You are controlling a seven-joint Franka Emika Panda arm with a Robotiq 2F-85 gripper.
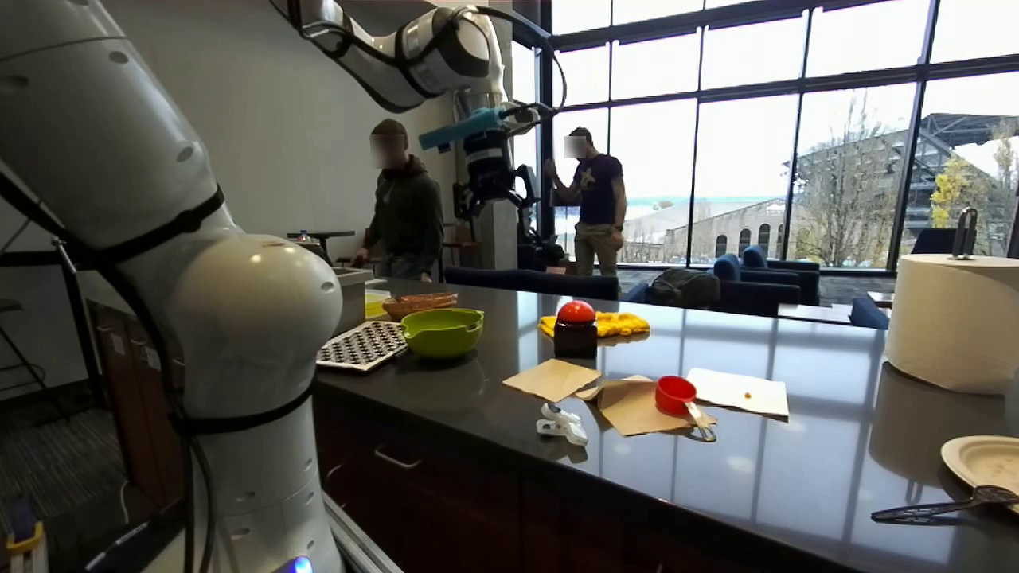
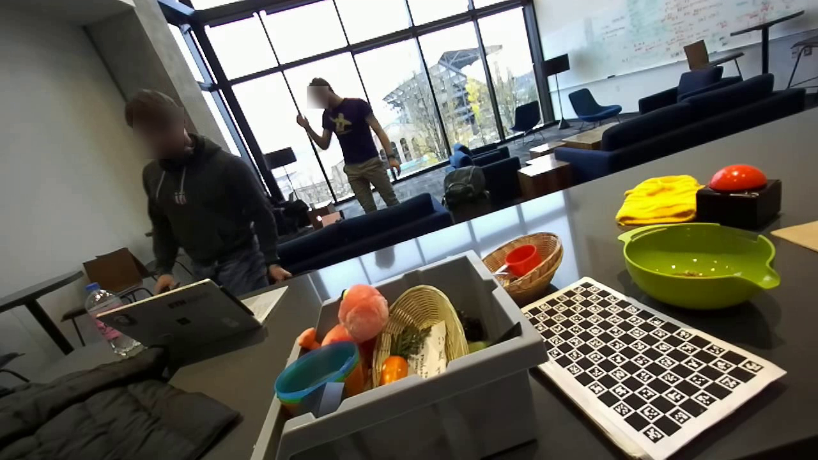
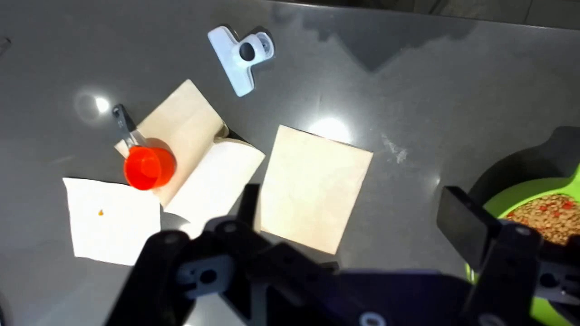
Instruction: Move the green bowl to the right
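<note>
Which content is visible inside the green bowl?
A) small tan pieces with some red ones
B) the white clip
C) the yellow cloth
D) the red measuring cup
A, because the wrist view shows tan pieces and some red ones lying within the green bowl.

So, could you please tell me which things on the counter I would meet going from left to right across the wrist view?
White sheet, red measuring cup, white clip, flat brown sheet, green bowl.

In an exterior view, from lime-green round plastic-looking bowl (image 1: 443,341) | 9 o'clock — black-and-white checkered rectangular board (image 1: 362,346) | 3 o'clock — red-domed black box (image 1: 575,339)
</note>
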